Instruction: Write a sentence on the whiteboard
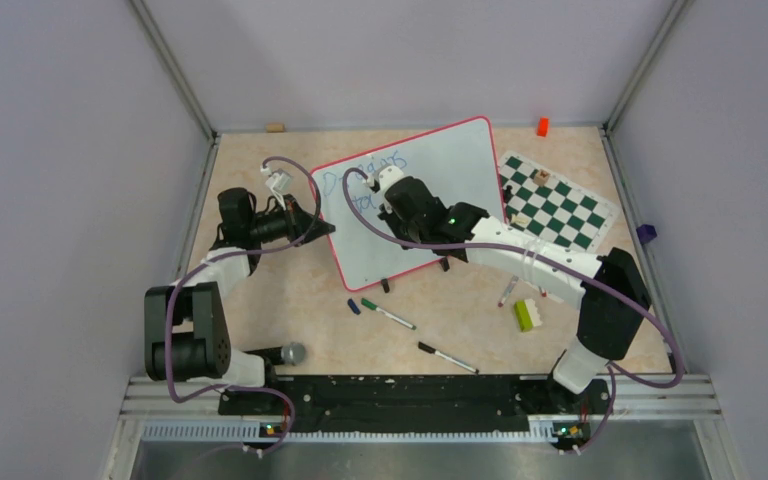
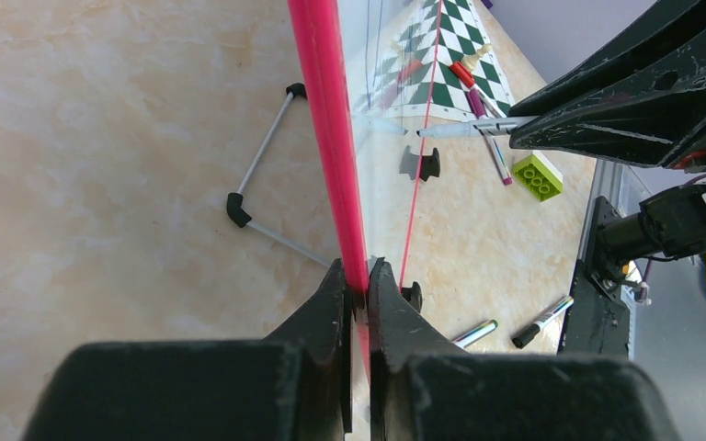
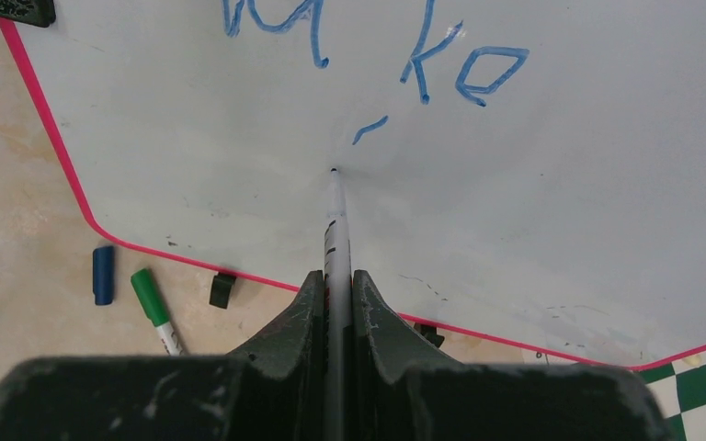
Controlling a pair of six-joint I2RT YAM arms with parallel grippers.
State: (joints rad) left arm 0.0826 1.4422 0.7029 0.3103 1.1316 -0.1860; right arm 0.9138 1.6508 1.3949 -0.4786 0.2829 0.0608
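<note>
Writing appears underway: the left gripper (image 2: pixel 357 276) clamps the red frame of the large glossy white whiteboard (image 1: pixel 450 170) at mid-table, and the right gripper (image 3: pixel 335 280) pinches a slim white marker (image 3: pixel 335 211) hovering close over it just nearer than the blue handwritten sentence (image 3: pixel 424 69), so the next stroke needs steady, light pressure.

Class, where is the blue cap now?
Top view: the blue cap lies on the table just left of the green marker, near the whiteboard's lower edge.
</note>
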